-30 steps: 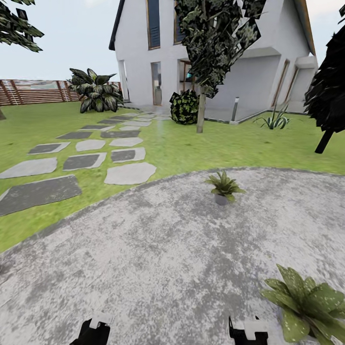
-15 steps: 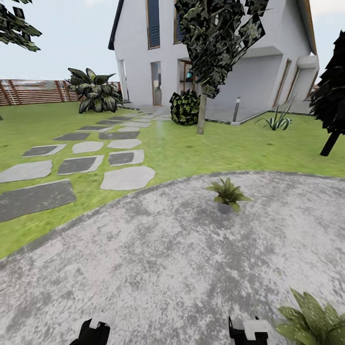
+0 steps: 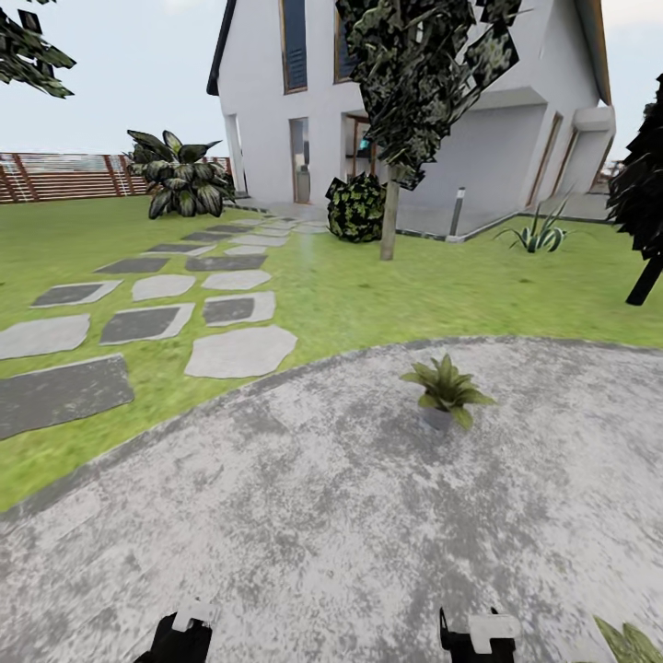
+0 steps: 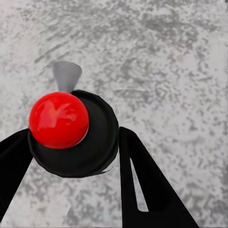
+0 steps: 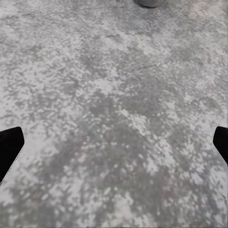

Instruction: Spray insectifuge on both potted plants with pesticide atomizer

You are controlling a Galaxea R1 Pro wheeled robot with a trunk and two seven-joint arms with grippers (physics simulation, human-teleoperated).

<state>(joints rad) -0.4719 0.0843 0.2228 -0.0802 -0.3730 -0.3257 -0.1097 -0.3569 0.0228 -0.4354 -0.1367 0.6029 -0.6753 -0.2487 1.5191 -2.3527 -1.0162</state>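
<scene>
The left gripper is closed around something black and round with a red ball on top and a pale spout, perhaps the pesticide atomizer; its body is hidden. The right gripper is spread wide and empty over grey paving. One potted plant stands ahead; the nearer potted plant has slid almost out at the corner. Stepping stones cross the lawn toward the house.

Two potted plants on the grey paving, one whole and one a leaf tip at the frame's corner; one white house; more than fifteen stepping stones crossing the lawn.
</scene>
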